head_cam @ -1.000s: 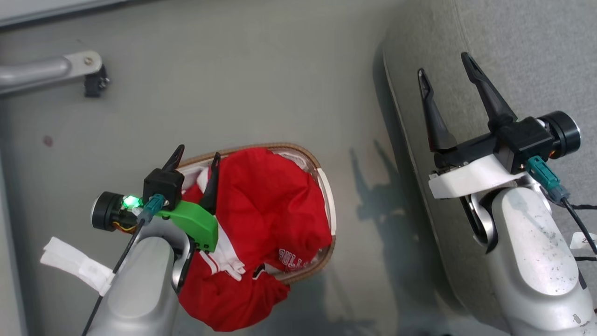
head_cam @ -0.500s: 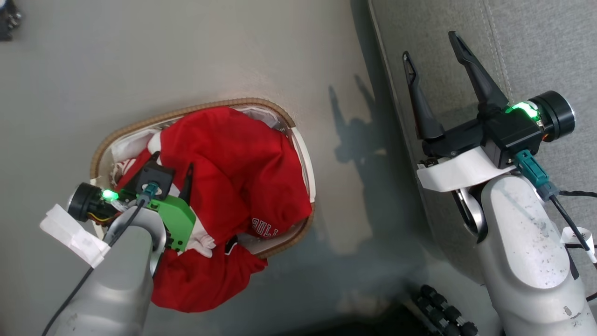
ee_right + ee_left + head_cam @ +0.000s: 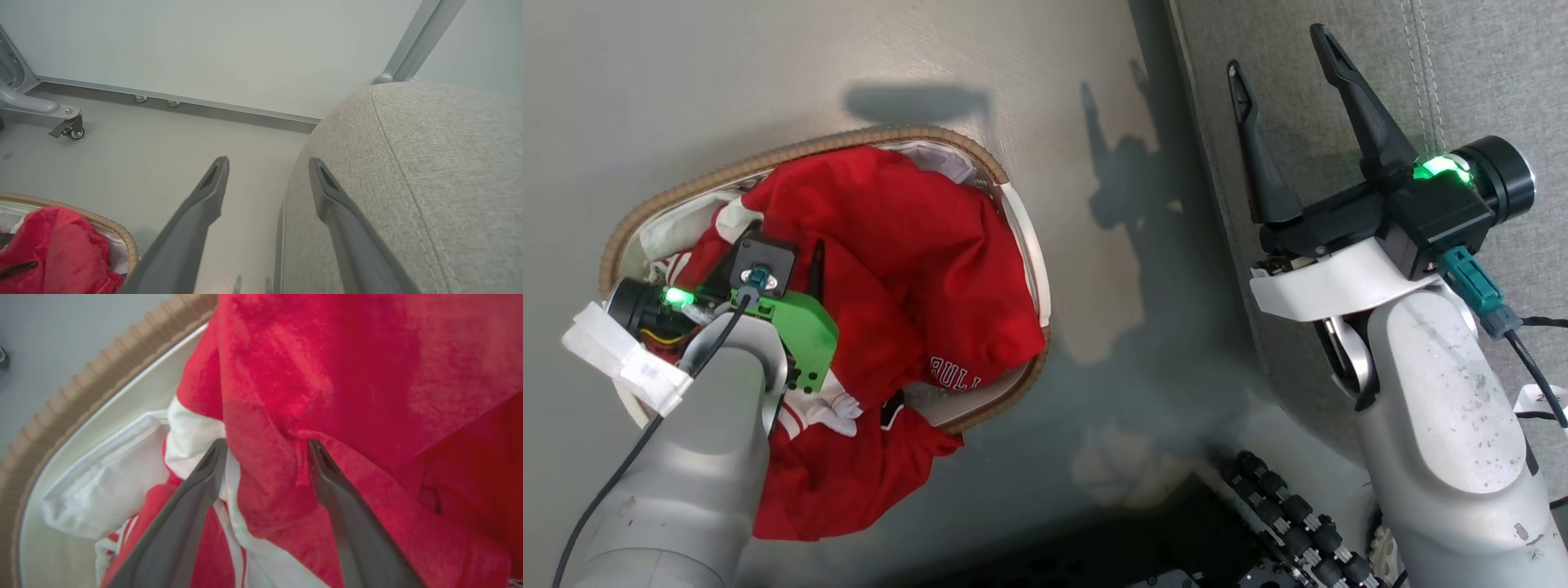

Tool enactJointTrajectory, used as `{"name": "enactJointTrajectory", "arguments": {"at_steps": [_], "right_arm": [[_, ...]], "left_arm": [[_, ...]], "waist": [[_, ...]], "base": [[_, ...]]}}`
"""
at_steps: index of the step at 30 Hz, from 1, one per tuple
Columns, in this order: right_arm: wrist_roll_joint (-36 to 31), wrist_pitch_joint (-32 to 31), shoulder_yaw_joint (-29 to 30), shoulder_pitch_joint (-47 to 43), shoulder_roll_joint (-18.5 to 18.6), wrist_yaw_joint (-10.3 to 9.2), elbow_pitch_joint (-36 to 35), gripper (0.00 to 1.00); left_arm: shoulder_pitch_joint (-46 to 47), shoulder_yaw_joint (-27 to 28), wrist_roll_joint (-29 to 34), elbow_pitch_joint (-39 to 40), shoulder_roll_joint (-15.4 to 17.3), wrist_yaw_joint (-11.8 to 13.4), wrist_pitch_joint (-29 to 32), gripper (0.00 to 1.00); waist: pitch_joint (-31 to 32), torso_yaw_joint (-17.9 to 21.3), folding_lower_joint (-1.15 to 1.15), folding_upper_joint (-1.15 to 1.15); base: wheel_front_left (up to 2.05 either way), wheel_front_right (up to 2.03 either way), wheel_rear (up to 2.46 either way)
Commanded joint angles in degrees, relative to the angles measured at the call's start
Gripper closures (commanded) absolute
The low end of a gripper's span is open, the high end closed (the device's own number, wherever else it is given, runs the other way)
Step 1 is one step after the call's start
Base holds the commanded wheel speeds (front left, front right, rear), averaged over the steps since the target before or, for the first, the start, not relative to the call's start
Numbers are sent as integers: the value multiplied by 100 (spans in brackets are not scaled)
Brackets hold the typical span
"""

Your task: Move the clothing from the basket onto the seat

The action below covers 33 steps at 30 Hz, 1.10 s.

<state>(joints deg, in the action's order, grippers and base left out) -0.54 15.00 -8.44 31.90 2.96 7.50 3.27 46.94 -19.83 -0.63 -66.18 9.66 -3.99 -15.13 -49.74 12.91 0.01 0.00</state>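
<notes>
The basket, oval with a brown woven rim, stands on the floor left of the seat. Red clothing with white trim is heaped in it and spills over its near rim. My left gripper is pushed down into the heap near the basket's left end. In the left wrist view my left gripper is open, its tips pressing into the clothing with a red fold between them. My right gripper hangs open over the grey seat's left edge, holding nothing. In the right wrist view, my right gripper straddles the edge of the seat.
A white liner lies inside the basket rim. A strip of bare floor separates basket and seat. My own dark wheeled base shows at the bottom. A grey leg with a caster stands near the far wall.
The head view has shifted, so the basket now sits further left and higher. Against the basket, my left gripper has gone from its left rim down into the clothing. The right gripper stays open.
</notes>
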Motion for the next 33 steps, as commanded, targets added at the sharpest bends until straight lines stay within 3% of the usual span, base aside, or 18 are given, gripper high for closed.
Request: {"name": "enactJointTrajectory", "arguments": {"at_steps": [1,10,11,13,22,33], "right_arm": [[35,28,-7,74,-1,-2,-34,0],[115,28,-50,117,1,-2,-6,0],[128,28,-53,103,4,-2,4,0],[145,28,-75,71,3,-2,26,0],[41,28,-52,-81,4,-2,185,0],[-101,21,-159,-720,9,-3,711,0]], "left_arm": [[118,-14,-42,67,13,-44,-5,0],[71,-295,-138,371,-76,-296,-4,0],[43,-306,-153,349,-70,-305,-4,23],[-14,-338,-186,300,-79,-311,-4,98],[-362,-431,-408,237,-161,-341,-5,100],[-1784,-299,-805,1123,-396,-351,-4,100]], "waist": [[-86,45,-1,0],[-117,92,-1,0],[-91,102,-1,0],[-38,137,-1,0],[495,206,-1,0],[2235,31,-1,0]], "base": [[0,0,0],[0,0,0],[0,0,0],[0,0,0],[0,0,0],[0,0,0]]}}
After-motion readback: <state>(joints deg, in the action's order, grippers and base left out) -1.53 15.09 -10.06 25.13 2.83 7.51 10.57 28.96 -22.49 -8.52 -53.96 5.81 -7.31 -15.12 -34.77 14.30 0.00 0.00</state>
